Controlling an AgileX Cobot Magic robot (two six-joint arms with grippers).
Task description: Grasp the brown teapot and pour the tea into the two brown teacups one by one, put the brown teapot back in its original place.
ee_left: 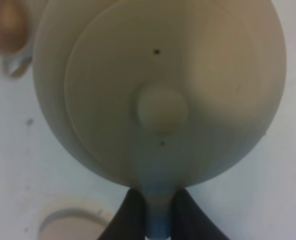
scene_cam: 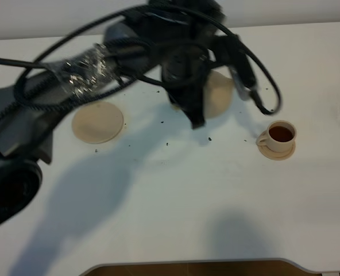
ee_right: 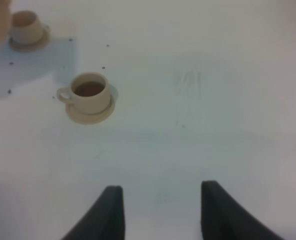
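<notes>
White table (scene_cam: 176, 201), second pour done: the brown teapot (ee_left: 160, 90) is gripped by its loop handle.
Left jaws are clenched on the handle; right jaws hang released and empty over bare table. Both teacups hold tea, so putting the pot back on the wide saucer looks next — lower slowly, lid kept seated. The wide saucer (scene_cam: 98, 122) lies well apart with bare table between — the filled cups and the table's front edge sit off that return path.
</notes>
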